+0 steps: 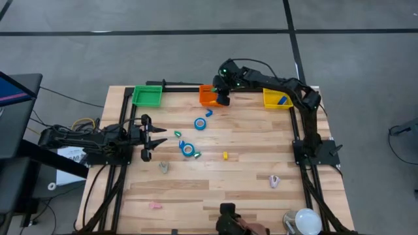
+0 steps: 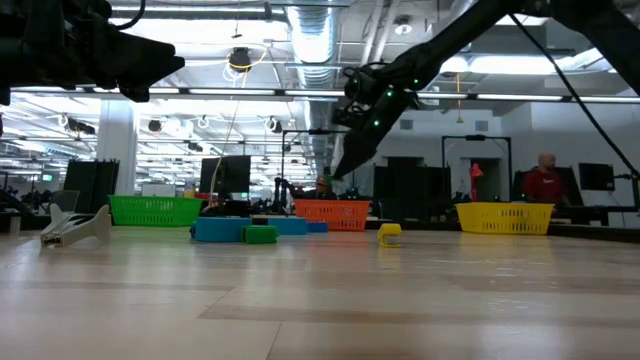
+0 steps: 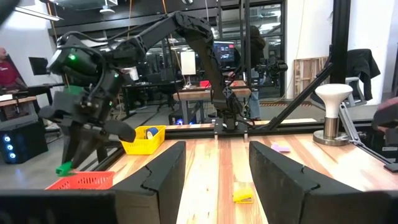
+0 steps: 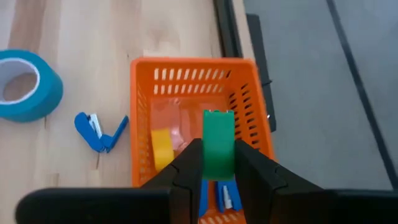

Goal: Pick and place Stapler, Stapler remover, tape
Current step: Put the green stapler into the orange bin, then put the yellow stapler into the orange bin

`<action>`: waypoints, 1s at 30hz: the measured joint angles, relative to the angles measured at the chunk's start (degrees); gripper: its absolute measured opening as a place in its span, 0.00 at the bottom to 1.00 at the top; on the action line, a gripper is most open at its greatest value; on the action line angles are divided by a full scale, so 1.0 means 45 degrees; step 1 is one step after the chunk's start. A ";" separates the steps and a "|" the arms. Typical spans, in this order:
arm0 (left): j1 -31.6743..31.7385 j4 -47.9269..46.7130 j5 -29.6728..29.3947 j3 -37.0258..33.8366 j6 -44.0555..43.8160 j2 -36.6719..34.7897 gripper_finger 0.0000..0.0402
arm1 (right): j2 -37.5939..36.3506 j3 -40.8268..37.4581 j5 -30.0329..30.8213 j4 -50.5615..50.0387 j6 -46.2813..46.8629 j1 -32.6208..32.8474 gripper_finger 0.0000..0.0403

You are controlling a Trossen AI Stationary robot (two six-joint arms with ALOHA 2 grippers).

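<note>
Currently: right end effector [image 4: 217, 163] pinching a green stapler [image 4: 218, 142] above the orange bin [image 4: 142, 112], which holds yellow and blue items. Blue tape roll [image 4: 28, 84] and blue staple remover [image 4: 98, 131] on the bench [image 1: 248, 163] beside it. Left end effector [image 1: 155, 138] spread, empty, at the bench's left side.

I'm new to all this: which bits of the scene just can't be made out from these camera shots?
- Yellow bin, high view: contents too small to name.
- Orange bin, right wrist view: the right claw, shut on a green stapler, covers part of its inside.
- Pale items on the table, high view: too small to identify.
- Left claw: open.
</note>
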 joint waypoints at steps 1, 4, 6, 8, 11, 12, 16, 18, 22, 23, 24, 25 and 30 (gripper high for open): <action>-0.0001 -0.0004 -0.0003 0.0000 0.0000 0.0000 0.42 | -0.0005 0.0005 -0.0004 0.0040 0.0004 0.0005 0.17; -0.0005 -0.0005 -0.0003 0.0000 0.0000 0.0000 0.42 | -0.0033 0.0000 -0.0001 0.0040 0.0003 0.0014 0.18; -0.0001 0.0000 -0.0002 0.0000 0.0000 0.0000 0.42 | -0.0058 0.0000 0.0000 0.0031 0.0005 0.0013 0.19; -0.0003 -0.0005 -0.0001 0.0000 0.0000 0.0000 0.42 | -0.0058 0.0000 0.0000 -0.0117 0.0007 0.0005 0.21; -0.0004 -0.0005 -0.0003 0.0000 0.0000 0.0000 0.42 | -0.0058 0.0000 -0.0005 -0.0150 0.0506 0.0000 0.27; -0.0005 -0.0005 -0.0003 0.0000 0.0000 0.0000 0.42 | -0.0058 0.0000 -0.0014 -0.0141 0.0652 0.0000 0.30; -0.0004 0.0000 -0.0003 0.0000 0.0000 0.0000 0.42 | -0.0058 0.0000 -0.0044 -0.0147 0.0796 -0.0005 0.45; 0.0000 0.0000 0.0002 0.0000 0.0000 0.0000 0.42 | -0.0058 0.0000 -0.0049 -0.0153 0.1056 -0.0005 0.53; -0.0004 0.0000 0.0000 0.0000 0.0000 0.0000 0.42 | -0.0072 0.0000 -0.0045 -0.0365 0.1239 0.0077 0.63; -0.0004 0.0000 -0.0003 0.0000 0.0000 0.0000 0.42 | -0.0121 -0.0004 -0.0052 -0.0497 0.1234 0.0097 0.64; -0.0005 0.0000 -0.0003 0.0000 0.0000 0.0000 0.42 | -0.0193 -0.0009 -0.0053 -0.0593 0.1234 0.0142 0.65; 0.0000 0.0000 -0.0003 0.0000 0.0000 0.0000 0.42 | -0.0277 -0.0010 -0.0053 -0.0593 0.1227 0.0195 0.65; -0.0001 -0.0001 -0.0002 0.0000 0.0000 0.0000 0.42 | -0.0990 -0.0010 -0.0049 -0.0837 0.1156 0.0481 0.65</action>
